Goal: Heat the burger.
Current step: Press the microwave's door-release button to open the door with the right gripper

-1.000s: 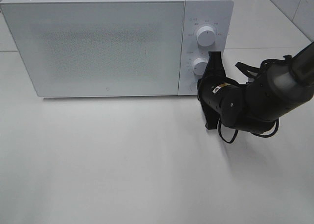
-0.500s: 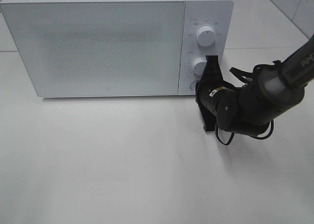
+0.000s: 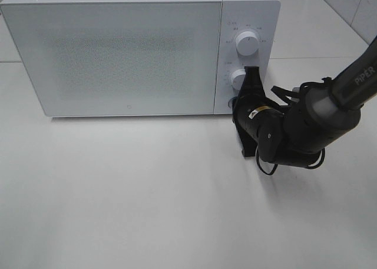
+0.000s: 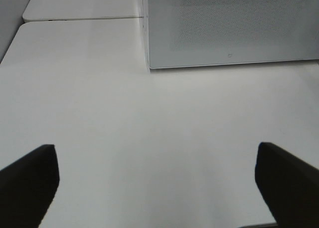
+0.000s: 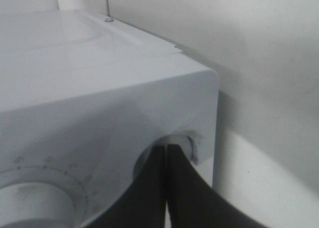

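Note:
The burger is out of view; the door of the white microwave (image 3: 118, 51) is closed. My right gripper (image 3: 235, 104) is shut, with its tips against the round button (image 5: 188, 138) at the bottom corner of the control panel. The right wrist view shows the two closed fingertips (image 5: 166, 153) meeting at that button, with nothing held between them. In the left wrist view my left gripper (image 4: 157, 180) stands open over bare table, a short way in front of the microwave (image 4: 229, 23), holding nothing.
Two white knobs sit on the control panel, an upper knob (image 3: 247, 43) and a lower knob (image 3: 238, 78) just above the right gripper. The white table (image 3: 147, 198) stretches in front of the microwave. A tiled wall corner shows at the far right (image 3: 359, 4).
My right arm has shifted slightly left toward the control panel, bringing the shut tips in against the bottom button. The left gripper stays open.

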You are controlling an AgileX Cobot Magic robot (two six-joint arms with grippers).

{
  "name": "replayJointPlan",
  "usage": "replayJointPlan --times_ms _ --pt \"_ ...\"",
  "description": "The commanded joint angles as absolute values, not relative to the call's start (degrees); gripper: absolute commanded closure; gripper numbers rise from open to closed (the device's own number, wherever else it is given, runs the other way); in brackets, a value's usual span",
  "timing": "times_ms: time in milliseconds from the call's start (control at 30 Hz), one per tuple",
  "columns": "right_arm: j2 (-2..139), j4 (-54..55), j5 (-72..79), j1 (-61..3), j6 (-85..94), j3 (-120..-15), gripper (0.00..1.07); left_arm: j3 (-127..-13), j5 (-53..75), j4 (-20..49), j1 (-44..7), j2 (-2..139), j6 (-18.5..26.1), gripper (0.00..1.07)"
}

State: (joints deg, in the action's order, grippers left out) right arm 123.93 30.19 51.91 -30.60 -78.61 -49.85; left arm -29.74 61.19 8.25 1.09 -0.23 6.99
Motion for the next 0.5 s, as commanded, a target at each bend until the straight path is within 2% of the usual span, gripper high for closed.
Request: replayJointPlan --times_ms 33,500 --pt "123.4 27.3 60.0 -30.1 -79.7 -52.0 1.07 -29.6 61.4 8.5 1.2 -0.7 7.1 0.07" --pt "123.4 28.5 64.3 -30.1 -76.4 -56.0 1.07 -29.6 61.4 8.5 1.2 -0.7 7.1 0.07"
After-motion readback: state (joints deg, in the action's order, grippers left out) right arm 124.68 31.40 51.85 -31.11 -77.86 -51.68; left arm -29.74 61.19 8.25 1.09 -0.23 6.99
